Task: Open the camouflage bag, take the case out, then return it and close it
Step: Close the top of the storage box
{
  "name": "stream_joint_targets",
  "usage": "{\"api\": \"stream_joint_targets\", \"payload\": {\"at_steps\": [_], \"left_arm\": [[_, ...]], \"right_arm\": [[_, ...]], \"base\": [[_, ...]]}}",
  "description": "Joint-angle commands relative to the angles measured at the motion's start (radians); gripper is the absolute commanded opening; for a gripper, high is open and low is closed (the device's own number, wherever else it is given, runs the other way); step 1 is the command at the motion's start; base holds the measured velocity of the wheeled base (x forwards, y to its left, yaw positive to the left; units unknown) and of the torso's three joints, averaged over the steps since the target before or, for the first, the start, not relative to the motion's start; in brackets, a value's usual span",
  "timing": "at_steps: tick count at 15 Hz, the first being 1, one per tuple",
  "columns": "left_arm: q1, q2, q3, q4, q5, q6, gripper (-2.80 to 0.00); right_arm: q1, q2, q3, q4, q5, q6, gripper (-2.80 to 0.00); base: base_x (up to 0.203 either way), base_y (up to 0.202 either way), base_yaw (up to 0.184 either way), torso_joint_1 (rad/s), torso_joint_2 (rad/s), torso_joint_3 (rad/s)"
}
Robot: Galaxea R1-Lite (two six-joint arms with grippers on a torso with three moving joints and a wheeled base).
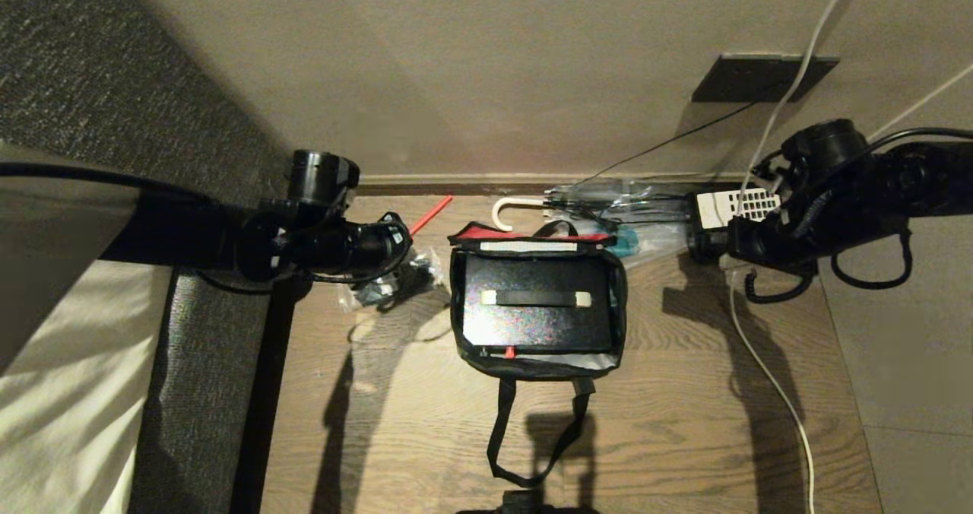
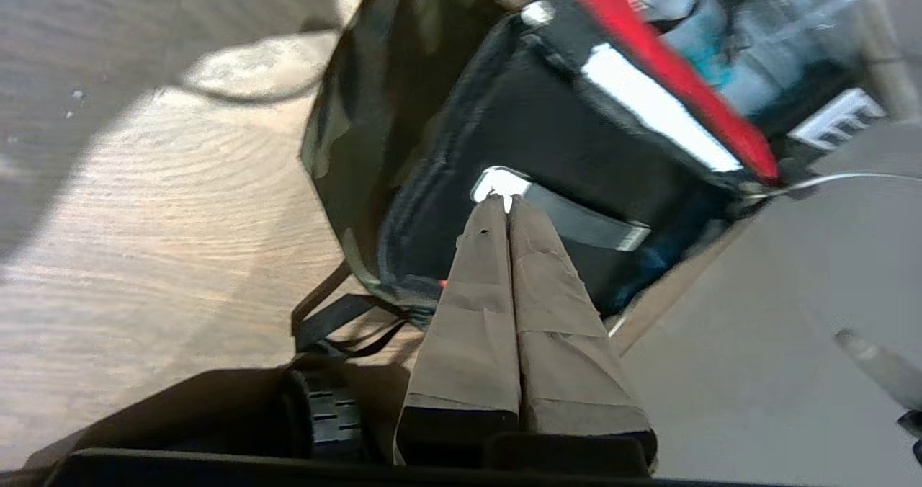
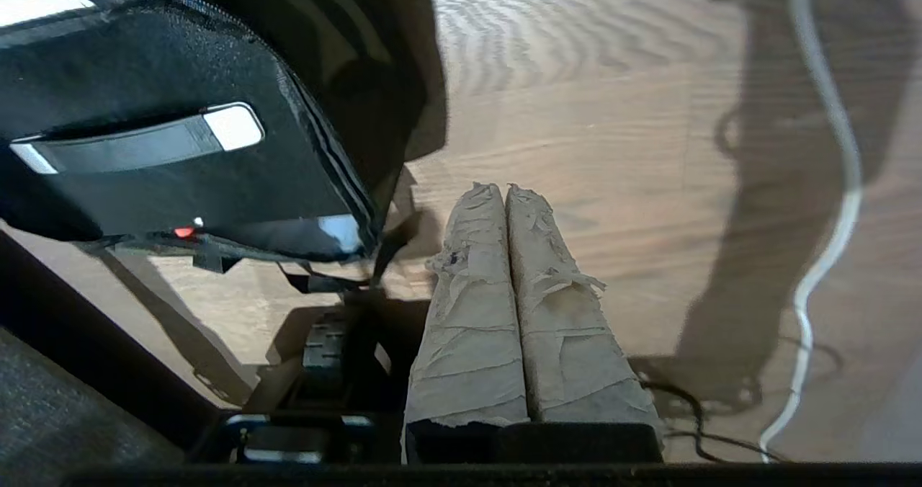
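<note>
The camouflage bag (image 1: pixel 617 301) lies open on the wooden floor, its red lining (image 1: pixel 486 234) showing at the far rim. Inside it lies the black case (image 1: pixel 532 320), with its pale-ended strap handle (image 1: pixel 538 298) up and a small red latch (image 1: pixel 509 353) at the near edge. My left gripper (image 2: pixel 508 199) is shut and empty, hovering left of the bag, pointing towards the handle. My right gripper (image 3: pixel 504 189) is shut and empty over bare floor just right of the bag (image 3: pixel 360 47); the case (image 3: pixel 144 69) shows there too.
A clear packet of black items (image 1: pixel 395 286) lies left of the bag. A white-handled umbrella (image 1: pixel 508 211), a telephone with white keypad (image 1: pixel 733 206) and a white cable (image 1: pixel 768 362) lie behind and to the right. The bag's black strap (image 1: pixel 532 438) trails toward me. A bed edge (image 1: pixel 76 362) is at left.
</note>
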State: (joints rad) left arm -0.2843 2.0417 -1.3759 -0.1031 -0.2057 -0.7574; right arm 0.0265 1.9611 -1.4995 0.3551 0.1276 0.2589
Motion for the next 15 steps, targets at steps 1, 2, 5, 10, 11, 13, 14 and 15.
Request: {"api": "stream_joint_targets", "payload": {"at_steps": [1, 2, 5, 10, 11, 13, 14, 15], "left_arm": [[-0.006, 0.042, -0.024, -0.002, 0.000, -0.007, -2.80], [-0.009, 0.051, -0.033, -0.001, 0.002, -0.008, -2.80], [-0.025, 0.111, -0.079, 0.010, 0.121, -0.005, -2.80], [-0.029, 0.178, -0.162, 0.002, 0.173, -0.015, -2.80], [-0.029, 0.196, -0.187, 0.002, 0.177, -0.030, -2.80], [-0.028, 0.211, -0.215, 0.002, 0.179, -0.060, -2.80], [-0.027, 0.220, -0.226, 0.002, 0.180, -0.063, -2.80], [-0.024, 0.221, -0.232, 0.002, 0.181, -0.063, -2.80]], "right_arm": [[0.016, 0.066, 0.003, -0.081, 0.004, 0.013, -2.80], [0.026, 0.091, 0.001, -0.130, 0.006, 0.032, -2.80], [0.038, 0.134, -0.010, -0.227, 0.064, 0.112, -2.80], [0.060, 0.207, -0.040, -0.331, 0.086, 0.196, -2.80], [0.067, 0.235, -0.057, -0.394, 0.088, 0.238, -2.80], [0.082, 0.278, -0.071, -0.432, 0.089, 0.266, -2.80], [0.092, 0.295, -0.084, -0.448, 0.089, 0.274, -2.80], [0.098, 0.306, -0.096, -0.474, 0.094, 0.301, -2.80]], "base": [[0.000, 0.000, 0.000, 0.000, 0.00, 0.000], [0.000, 0.000, 0.000, 0.000, 0.00, 0.000], [0.000, 0.000, 0.000, 0.000, 0.00, 0.000], [0.000, 0.000, 0.000, 0.000, 0.00, 0.000], [0.000, 0.000, 0.000, 0.000, 0.00, 0.000], [0.000, 0.000, 0.000, 0.000, 0.00, 0.000], [0.000, 0.000, 0.000, 0.000, 0.00, 0.000], [0.000, 0.000, 0.000, 0.000, 0.00, 0.000]]}}
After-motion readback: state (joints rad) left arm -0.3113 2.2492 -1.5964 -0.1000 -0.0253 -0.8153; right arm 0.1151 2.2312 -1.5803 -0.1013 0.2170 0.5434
